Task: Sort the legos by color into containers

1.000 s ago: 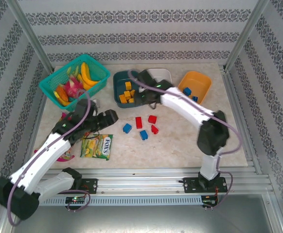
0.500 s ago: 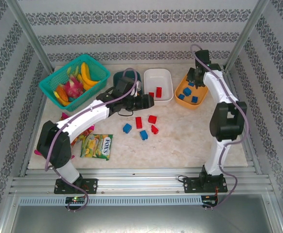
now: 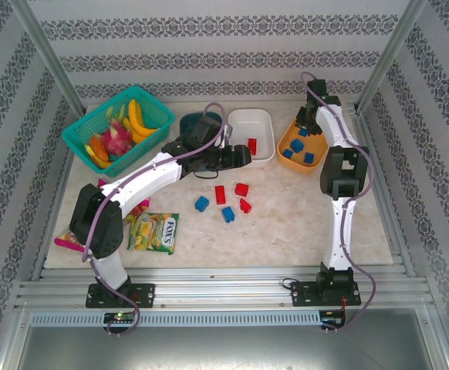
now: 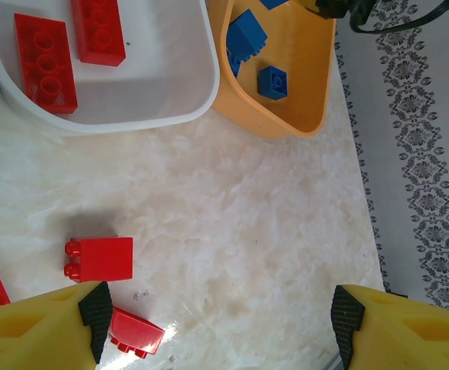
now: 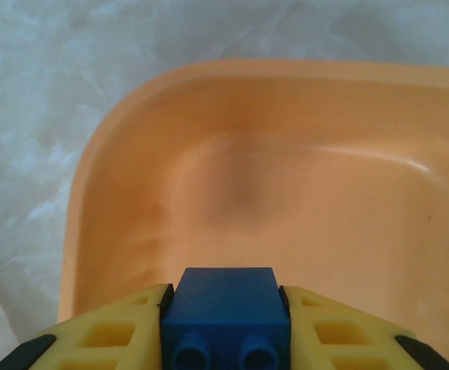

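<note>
- Right gripper (image 5: 224, 327) pinches a blue brick (image 5: 226, 297) between its yellow fingers (image 5: 116, 331) and hangs over one corner of the orange tub (image 5: 132, 154), at its far end in the overhead view.
- Left gripper (image 4: 221, 320) is spread wide with nothing between its fingers. It hovers over the table (image 4: 240, 216) just beside the white tub (image 4: 132, 123), above some loose red bricks (image 3: 220, 194).
- Step in hand, as I judge it: dropping the blue brick into the orange tub. That calls for parting the fingers while they are over the tub floor, not the rim.
- Left side looks ready for a pick next. It would need to come down squarely over one red brick and close on its flat sides.
- Tubs: three, namely the dark teal tub (image 3: 187, 122), the white one and the orange one.
- Loose on the table: three red bricks and two loose blue bricks (image 3: 201, 203).
- White tub: two sorted red bricks (image 4: 45, 62).
- Orange tub: three sorted blue bricks (image 3: 297, 144), besides the one being held.
- Dark teal tub: mostly covered by the left arm, so its contents cannot be counted.
</note>
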Available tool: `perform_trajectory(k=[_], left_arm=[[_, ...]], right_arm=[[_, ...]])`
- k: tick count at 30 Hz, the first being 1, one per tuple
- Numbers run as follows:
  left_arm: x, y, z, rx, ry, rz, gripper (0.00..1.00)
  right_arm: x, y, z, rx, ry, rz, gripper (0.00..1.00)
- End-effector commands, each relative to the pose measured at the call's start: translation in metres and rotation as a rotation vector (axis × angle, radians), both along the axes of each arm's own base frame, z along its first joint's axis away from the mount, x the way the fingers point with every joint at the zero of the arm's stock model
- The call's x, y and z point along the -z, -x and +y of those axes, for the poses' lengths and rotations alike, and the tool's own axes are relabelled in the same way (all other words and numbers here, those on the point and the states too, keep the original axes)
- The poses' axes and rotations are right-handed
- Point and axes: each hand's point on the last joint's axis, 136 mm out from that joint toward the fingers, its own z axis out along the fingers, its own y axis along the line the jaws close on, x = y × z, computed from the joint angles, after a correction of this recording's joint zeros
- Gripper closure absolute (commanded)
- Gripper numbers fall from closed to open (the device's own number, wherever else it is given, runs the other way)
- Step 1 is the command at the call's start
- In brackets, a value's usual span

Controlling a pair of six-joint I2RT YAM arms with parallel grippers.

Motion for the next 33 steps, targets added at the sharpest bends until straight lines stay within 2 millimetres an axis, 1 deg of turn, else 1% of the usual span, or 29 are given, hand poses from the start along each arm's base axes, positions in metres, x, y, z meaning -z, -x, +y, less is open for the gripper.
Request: perform_trajectory(k=[1, 6, 9, 11, 13, 15, 18, 20, 21, 23, 24, 26, 29, 31, 33], left_arm=[[-0.016, -0.001, -0.001, 0.002, 0.005, -0.053, 0.23], [-0.020, 0.001, 0.003, -0.008, -0.003, -0.060, 0.23], [-0.024, 0.002, 0.007, -0.017, -0.008, -0.065, 0.23], [-0.028, 0.004, 0.011, -0.026, -0.010, -0.068, 0.23], [-0.032, 0.007, 0.015, -0.034, -0.011, -0.075, 0.23], [-0.035, 0.010, 0.020, -0.043, -0.014, -0.078, 0.23], [-0.038, 0.015, 0.032, -0.066, -0.024, -0.078, 0.23], [-0.039, 0.021, 0.042, -0.084, -0.042, -0.073, 0.22], [-0.039, 0.024, 0.047, -0.092, -0.051, -0.069, 0.22], [-0.038, 0.030, 0.056, -0.105, -0.066, -0.063, 0.22], [-0.038, 0.033, 0.060, -0.109, -0.070, -0.060, 0.22], [-0.034, 0.041, 0.069, -0.123, -0.089, -0.042, 0.22], [-0.026, 0.051, 0.079, -0.131, -0.120, -0.012, 0.22], [-0.020, 0.058, 0.085, -0.135, -0.136, 0.006, 0.22], [-0.013, 0.064, 0.090, -0.137, -0.150, 0.028, 0.23]], right_arm=[[0.013, 0.004, 0.001, 0.025, -0.047, 0.050, 0.63], [0.019, 0.002, 0.005, 0.013, -0.072, 0.071, 0.58], [0.015, 0.004, 0.006, 0.003, -0.075, 0.076, 0.49], [0.004, 0.005, 0.007, -0.005, -0.074, 0.064, 0.43], [-0.015, 0.004, 0.009, -0.018, -0.066, 0.030, 0.40], [-0.042, 0.004, 0.013, -0.032, -0.049, -0.018, 0.38], [-0.095, 0.007, 0.023, -0.054, -0.025, -0.118, 0.37], [-0.135, 0.013, 0.038, -0.087, -0.015, -0.204, 0.37], [-0.151, 0.017, 0.047, -0.106, -0.011, -0.243, 0.37], [-0.187, 0.033, 0.070, -0.153, -0.006, -0.324, 0.36], [-0.198, 0.041, 0.081, -0.174, -0.013, -0.354, 0.35], [-0.221, 0.065, 0.109, -0.232, -0.032, -0.419, 0.35], [-0.233, 0.107, 0.144, -0.316, -0.056, -0.466, 0.33], [-0.232, 0.139, 0.163, -0.370, -0.070, -0.472, 0.32], [-0.225, 0.172, 0.178, -0.417, -0.095, -0.465, 0.31]])
